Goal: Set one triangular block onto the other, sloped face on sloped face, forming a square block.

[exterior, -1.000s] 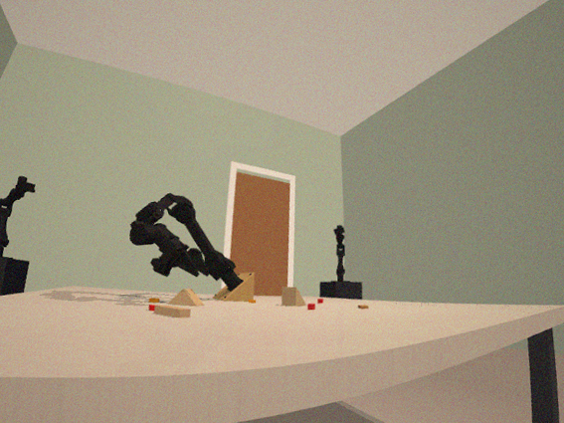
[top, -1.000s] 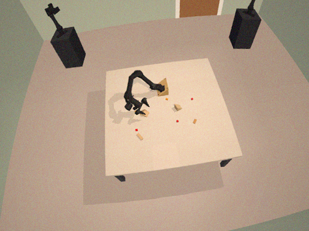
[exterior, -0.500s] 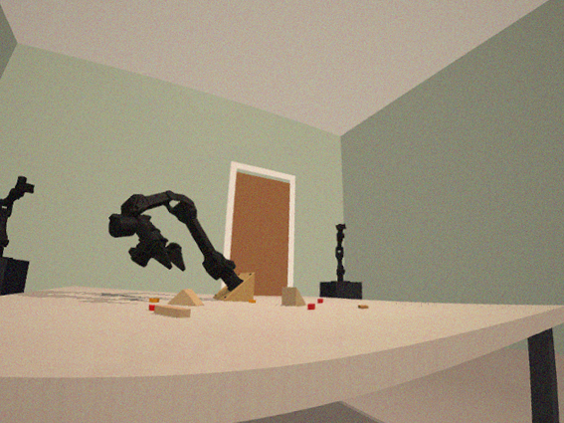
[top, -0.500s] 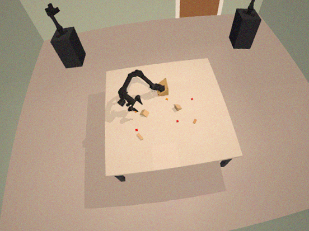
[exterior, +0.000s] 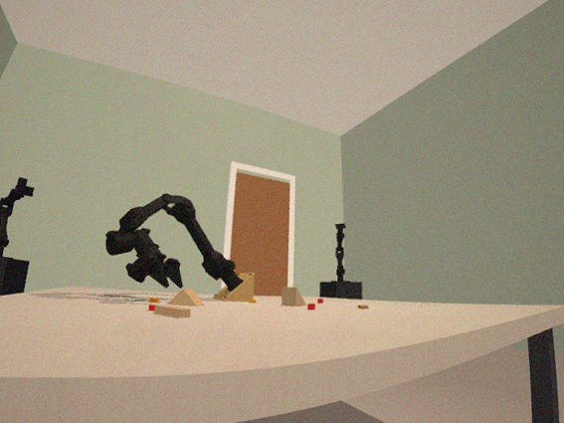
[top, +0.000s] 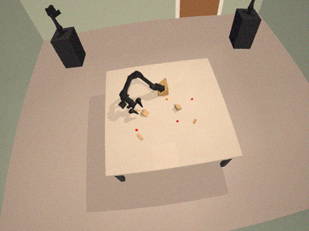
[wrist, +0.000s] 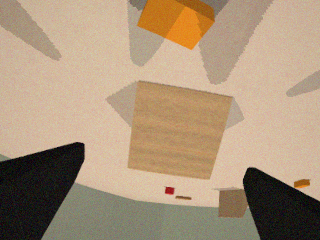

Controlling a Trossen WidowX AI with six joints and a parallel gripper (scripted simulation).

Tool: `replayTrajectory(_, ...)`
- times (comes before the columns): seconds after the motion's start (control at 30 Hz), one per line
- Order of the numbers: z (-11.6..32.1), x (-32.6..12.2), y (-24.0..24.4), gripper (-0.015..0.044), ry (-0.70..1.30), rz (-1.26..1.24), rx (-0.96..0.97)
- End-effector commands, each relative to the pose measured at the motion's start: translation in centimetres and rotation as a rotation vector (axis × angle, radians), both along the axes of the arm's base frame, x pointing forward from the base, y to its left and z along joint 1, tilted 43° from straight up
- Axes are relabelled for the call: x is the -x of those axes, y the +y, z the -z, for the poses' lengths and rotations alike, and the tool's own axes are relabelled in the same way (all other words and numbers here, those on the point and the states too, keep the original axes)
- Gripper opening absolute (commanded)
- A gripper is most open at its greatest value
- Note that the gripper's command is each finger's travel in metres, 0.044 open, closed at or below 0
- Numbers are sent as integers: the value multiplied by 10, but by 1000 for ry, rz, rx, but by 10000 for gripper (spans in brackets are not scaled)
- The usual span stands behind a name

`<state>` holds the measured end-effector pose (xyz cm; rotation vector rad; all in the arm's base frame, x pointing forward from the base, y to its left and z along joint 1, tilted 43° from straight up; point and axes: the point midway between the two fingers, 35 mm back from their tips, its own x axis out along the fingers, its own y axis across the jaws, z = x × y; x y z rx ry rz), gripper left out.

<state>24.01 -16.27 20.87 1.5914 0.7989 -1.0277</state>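
Note:
One triangular block (top: pixel 144 113) (exterior: pixel 184 298) (wrist: pixel 180 130) rests on the table with a ridge up, a triangular end showing in the exterior view. The other triangular block (top: pixel 178 107) (exterior: pixel 291 297) (wrist: pixel 232 202) stands apart from it, to its right in the top and exterior views, with an upright face and a slope falling to the right in the exterior view. My gripper (top: pixel 139 109) (exterior: pixel 173 286) (wrist: pixel 167 164) is wide open and empty, above and just left of the first block in the exterior view. The two blocks do not touch.
An orange cube (top: pixel 136 110) (exterior: pixel 154 300) (wrist: pixel 187 22) lies close beside the first block. Red cubes (top: pixel 136 129) (top: pixel 177 120) (top: pixel 192 98), a wooden bar (top: pixel 139 136) (exterior: pixel 172 310), a small wooden piece (top: pixel 194 120) and another orange piece (top: pixel 166 99) are scattered around. A tan wedge (exterior: pixel 247 287) is at the arm's base.

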Motion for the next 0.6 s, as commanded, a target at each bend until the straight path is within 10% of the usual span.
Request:
replayTrajectory(0.0,25,-9,2,440,10,2,-5)
replayTrajectory(0.47,49,-17,5,440,9,2,-6)
replayTrajectory(0.57,48,-17,5,361,6,-3,-8)
